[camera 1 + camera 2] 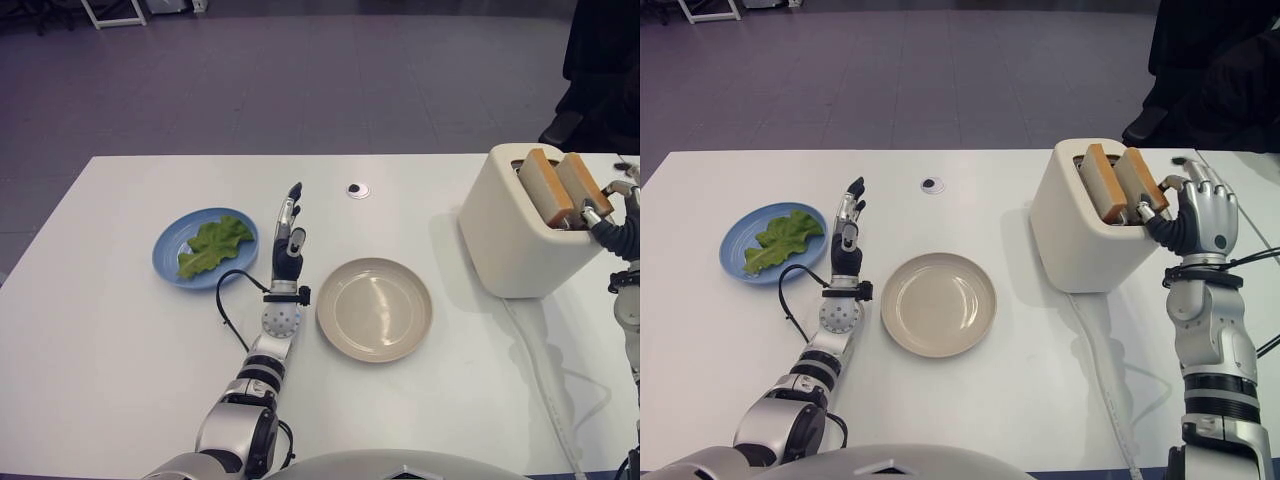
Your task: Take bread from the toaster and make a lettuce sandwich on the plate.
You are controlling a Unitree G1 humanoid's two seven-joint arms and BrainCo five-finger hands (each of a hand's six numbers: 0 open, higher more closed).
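Observation:
A cream toaster stands at the right of the white table with two slices of bread sticking up from its slots. My right hand is at the toaster's right side, fingers curled against the right-hand slice. An empty beige plate lies in the middle. A lettuce leaf lies on a blue plate at the left. My left hand stands upright between the two plates, fingers straight and holding nothing.
A small black-and-white round marker lies on the table behind the beige plate. The toaster's white cable runs along the table toward the front edge. A black wire loops beside my left wrist.

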